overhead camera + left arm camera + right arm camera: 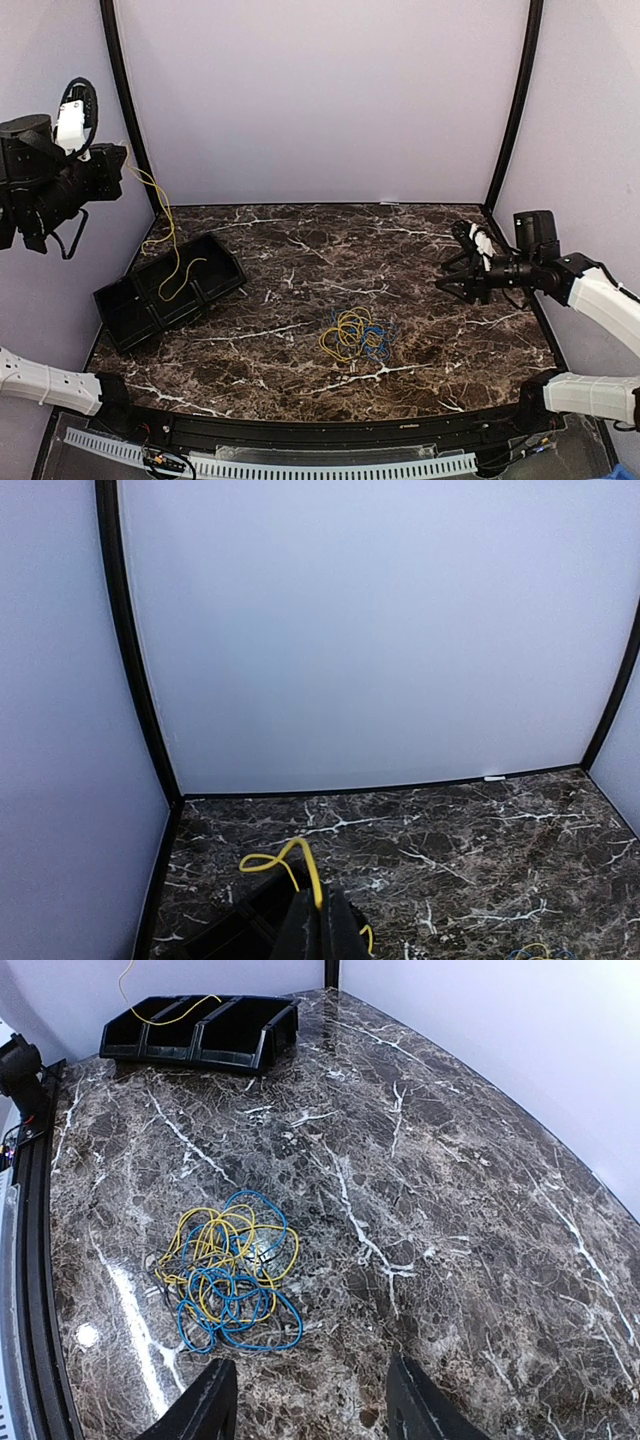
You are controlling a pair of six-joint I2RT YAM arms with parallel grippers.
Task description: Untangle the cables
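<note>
Left gripper (120, 160) is up high, pinched shut on one yellow cable (168, 225) trailing into the black tray (125, 305), the yellow-and-blue tangle (355, 335) sits mid-table, and the right gripper (455, 268), jaws parted and empty, is nearer, with the heap down to its left.

A black tray (125, 310) with three compartments sits on the dark marble table (300, 250), beneath the raised left gripper (118, 165). It is well apart from the right gripper (452, 262), far across to that gripper's left. Pale lilac walls (320, 100) rise beyond both, with black posts (515, 100) at the corners.
</note>
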